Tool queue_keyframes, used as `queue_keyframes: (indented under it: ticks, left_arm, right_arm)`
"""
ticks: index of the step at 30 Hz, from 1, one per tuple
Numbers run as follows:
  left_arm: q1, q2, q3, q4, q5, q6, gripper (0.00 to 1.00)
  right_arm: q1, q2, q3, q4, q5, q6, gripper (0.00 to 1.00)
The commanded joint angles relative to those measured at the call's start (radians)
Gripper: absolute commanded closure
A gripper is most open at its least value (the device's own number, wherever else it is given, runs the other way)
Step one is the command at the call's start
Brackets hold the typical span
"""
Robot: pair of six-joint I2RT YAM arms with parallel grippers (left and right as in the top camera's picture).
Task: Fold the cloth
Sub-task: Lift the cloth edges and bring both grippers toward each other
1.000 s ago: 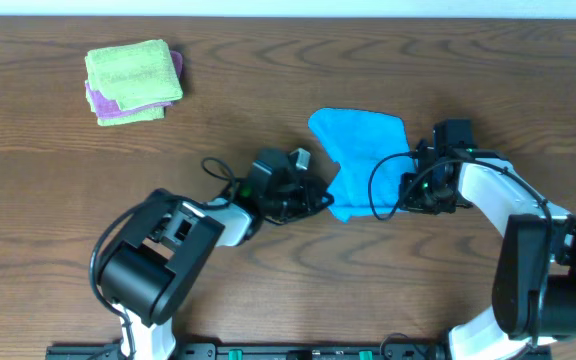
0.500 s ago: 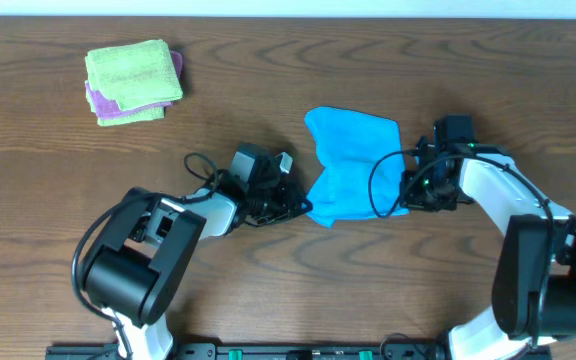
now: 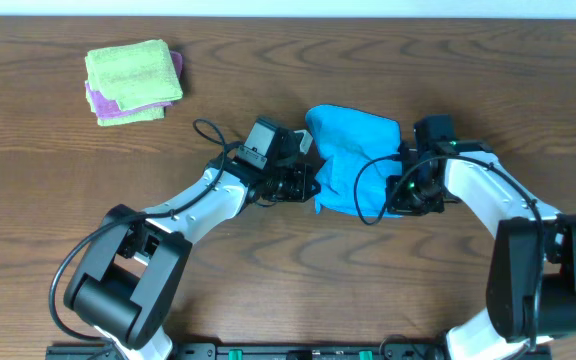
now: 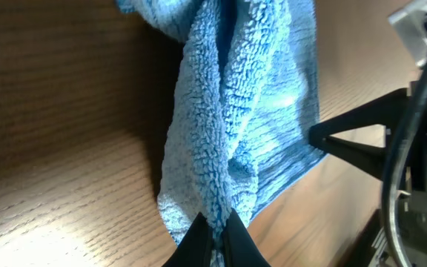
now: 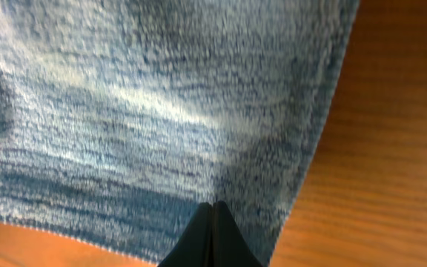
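Overhead view: the sky-blue cloth (image 3: 356, 150) lies crumpled near the middle of the dark wood-grain bench (image 3: 48, 200), bunched into uneven folds between the two arms, its far edge resting on the surface. The left tool (image 3: 310, 187) meets the cloth at its near-left edge, and the right tool (image 3: 396, 197) meets it at its near-right corner; a black cable (image 3: 368, 190) loops across the fabric just beside the right tool. Left wrist view: the two dark fingers are pressed together, pinching a thick, gathered ridge of terry pile, and the cloth hangs from them in vertical pleats, lifted above the wood on this side. Right wrist view: the fingers are likewise pressed together on the cloth, gripping it just inside its hem, with the fabric spread fairly flat in front of them and bare wood showing to the right. Far left of the bench, well apart from both arms, a folded lime-green cloth (image 3: 133, 72) sits on a purple cloth (image 3: 95, 100), whose edge shows beneath it.
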Motion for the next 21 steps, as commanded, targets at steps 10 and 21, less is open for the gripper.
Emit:
queue_keyframes:
  ticks: [10, 21]
  left_arm:
    - [-0.067, -0.01, 0.029, -0.021, -0.055, 0.066, 0.94]
    - [-0.08, -0.01, 0.111, -0.182, -0.162, 0.167, 0.94]
  right_arm:
    - [0.02, -0.074, 0.019, -0.059, -0.042, -0.006, 0.98]
    - [0.051, -0.074, 0.018, -0.035, 0.031, -0.021, 0.98]
